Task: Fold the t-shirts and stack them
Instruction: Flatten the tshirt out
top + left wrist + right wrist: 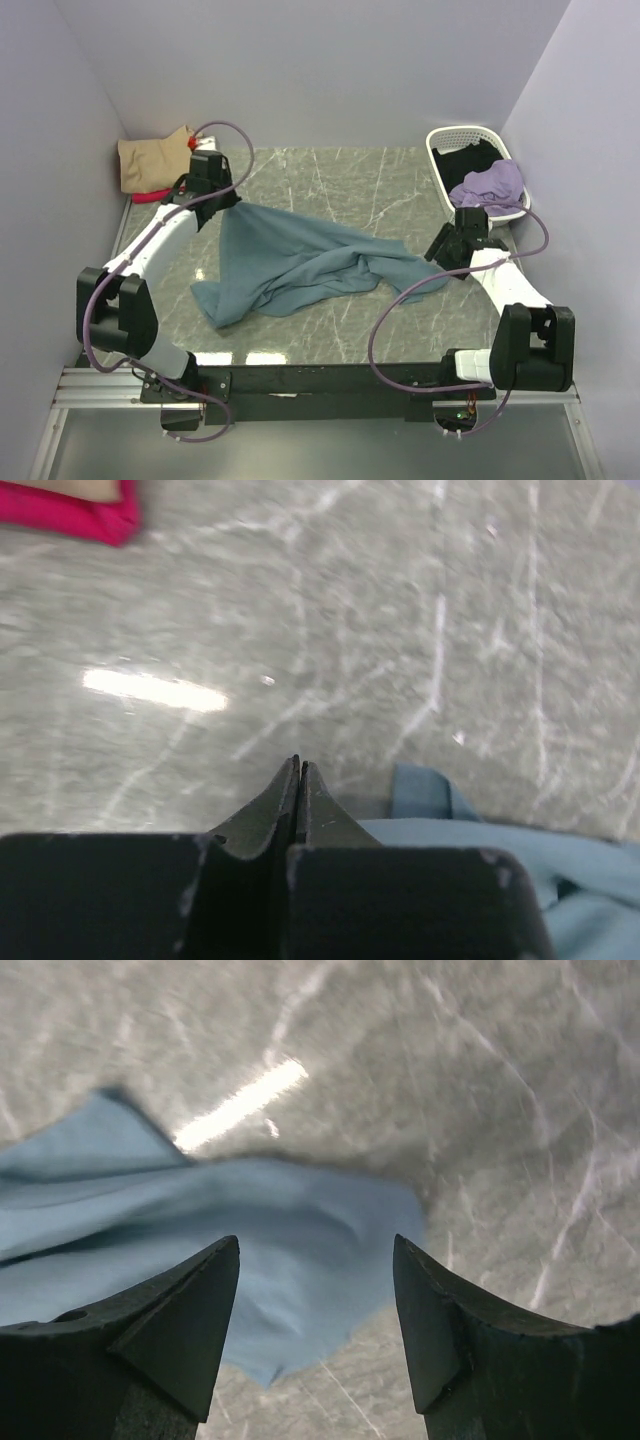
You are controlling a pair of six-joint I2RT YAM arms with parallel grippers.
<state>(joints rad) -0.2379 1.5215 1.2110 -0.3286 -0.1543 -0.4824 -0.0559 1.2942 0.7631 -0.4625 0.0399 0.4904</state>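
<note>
Trouble could start at my left end effector (226, 203). Its jaws are pressed tight together at the far left corner of the teal-blue shirt (300, 265). In the left wrist view the cloth shows just beside them, so I cannot tell if any of it is really caught. If the pinch is thin and I pull, the corner can slip out and drop. The shirt is drawn out long across the surface (350, 180), with folds on top of folds. A tug on one corner could drag the whole shirt and not spread it flat. My right end effector (316, 1244) hangs over the right end of the shirt with its jaws wide apart, holding nothing. If it bites down too deep, it could grab two layers at once. The tan shirt (152, 160) and the red shirt (150, 197) sit in the far left corner, near my left arm, and a wide swing could knock them.
</note>
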